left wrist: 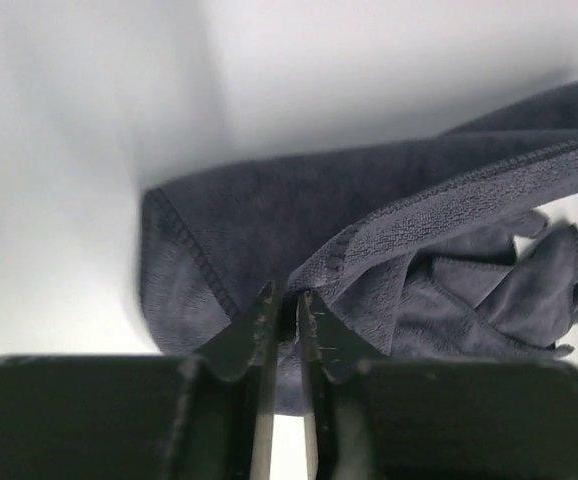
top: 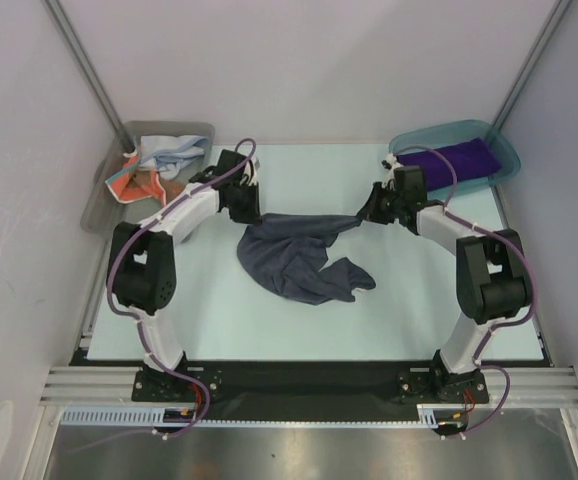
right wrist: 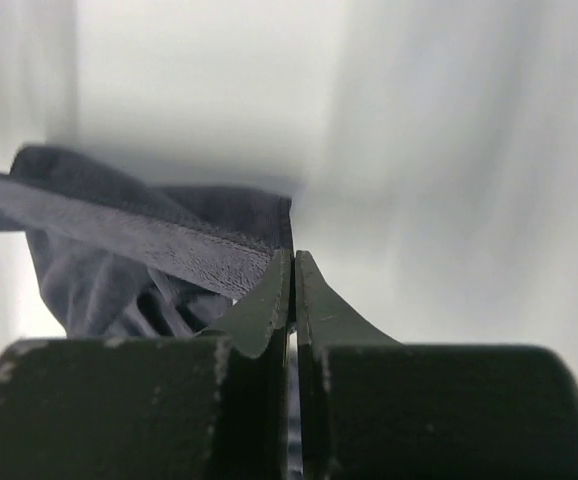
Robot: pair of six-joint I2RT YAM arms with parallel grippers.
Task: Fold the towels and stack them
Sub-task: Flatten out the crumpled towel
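A dark grey-blue towel (top: 294, 258) hangs crumpled between my two grippers over the middle of the table. My left gripper (top: 247, 207) is shut on its left corner; in the left wrist view (left wrist: 285, 300) the hemmed edge of the towel (left wrist: 389, 250) sits between the fingertips. My right gripper (top: 369, 214) is shut on its right corner, pulled taut; in the right wrist view (right wrist: 292, 262) the towel (right wrist: 159, 245) stretches off to the left. A purple towel (top: 456, 160) lies in the teal bin (top: 505, 160). Orange-red (top: 129, 183) and pale light-blue (top: 169, 150) towels lie in the grey bin (top: 104, 215).
The grey bin stands at the back left corner, the teal bin at the back right. Pale walls enclose the table (top: 219, 320) on three sides. The arm bases (top: 169, 385) sit at the near edge.
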